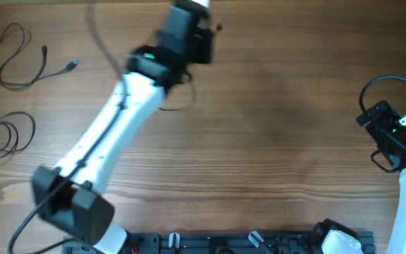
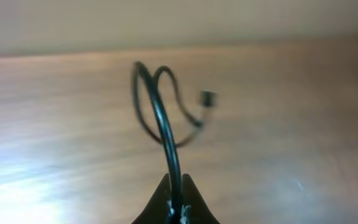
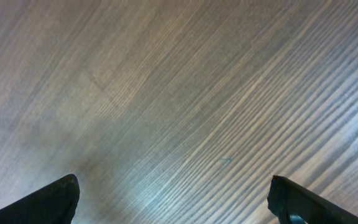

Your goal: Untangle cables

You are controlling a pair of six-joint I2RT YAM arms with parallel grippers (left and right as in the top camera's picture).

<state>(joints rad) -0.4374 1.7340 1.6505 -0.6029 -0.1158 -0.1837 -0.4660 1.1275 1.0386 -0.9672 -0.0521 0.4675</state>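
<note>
Overhead view of a wooden table (image 1: 280, 141), read left to right. At the far left edge, two thin black cords lying apart: a loose cable (image 1: 13, 62) in the upper left corner, plug ends trailing to its right; a coiled cable (image 1: 5, 134) below it at mid-height; no contact between the two.

Next, the left arm (image 1: 111, 134), slanting from the lower left up to the top centre.

In the left wrist view, left gripper (image 2: 175, 186) at bottom centre, clamped tight on the third cable (image 2: 160, 118); cord rising up the frame from the fingers, curling into a small loop at upper centre, ending in a plug (image 2: 208, 98) right of the loop; lifted clear of the wood.

Far right, right gripper (image 3: 173, 190) spread wide over bare wood, holding and touching nothing; well apart from every cord.

As a judgement: left arm far nearer; long axis of the held cord pointing away from the fingers; probably a carry toward the other two cords next.
</note>
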